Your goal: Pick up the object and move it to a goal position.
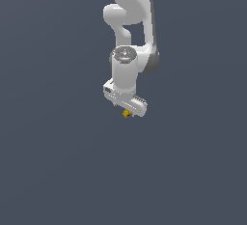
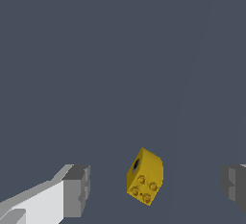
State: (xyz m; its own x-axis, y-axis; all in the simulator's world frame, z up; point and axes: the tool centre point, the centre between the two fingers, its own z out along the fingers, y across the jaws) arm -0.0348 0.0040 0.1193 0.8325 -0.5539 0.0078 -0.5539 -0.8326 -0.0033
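The object [image 2: 144, 176] is a small yellow block with studs on one face and a dark round hole on another. In the wrist view it lies between the two grey fingertips [image 2: 77, 190], touching neither. My gripper [image 2: 156, 187] is open, with wide gaps on both sides of the block. In the exterior view the object [image 1: 127, 113] peeks out just under the white gripper [image 1: 126, 109], which hangs from the white arm and hides most of it.
The white arm [image 1: 128, 26] rises behind the gripper toward the top of the exterior view. A plain dark grey-blue floor [image 1: 58, 161] fills the rest of both views.
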